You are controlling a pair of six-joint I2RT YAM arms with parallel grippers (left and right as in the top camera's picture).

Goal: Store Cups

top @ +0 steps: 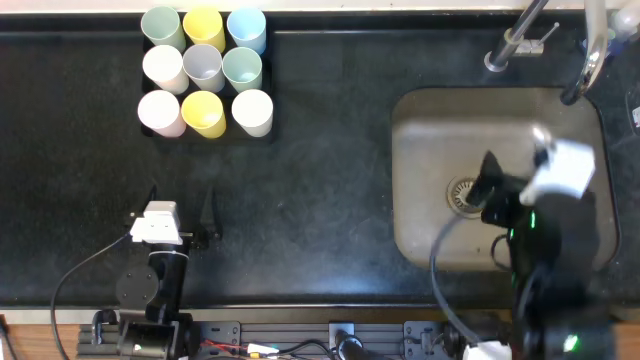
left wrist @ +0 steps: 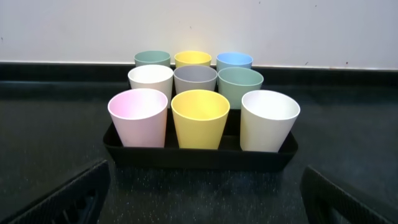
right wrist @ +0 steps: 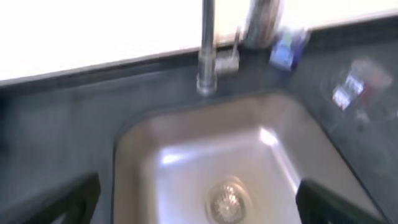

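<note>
On the dark worktop (top: 330,180) one tray (left wrist: 199,158) holds nine cups (left wrist: 200,118); left end effector (top: 181,197) and right end effector (right wrist: 199,182) both gape empty.

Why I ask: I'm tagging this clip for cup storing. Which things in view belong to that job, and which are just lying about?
Belongs to the job:
- nine cups, upright in three rows
- black tray holding them

Just lying about:
- sink
- thin tap behind it
- small blue item near the tap
- clear packet on the counter, too blurred to identify
</note>
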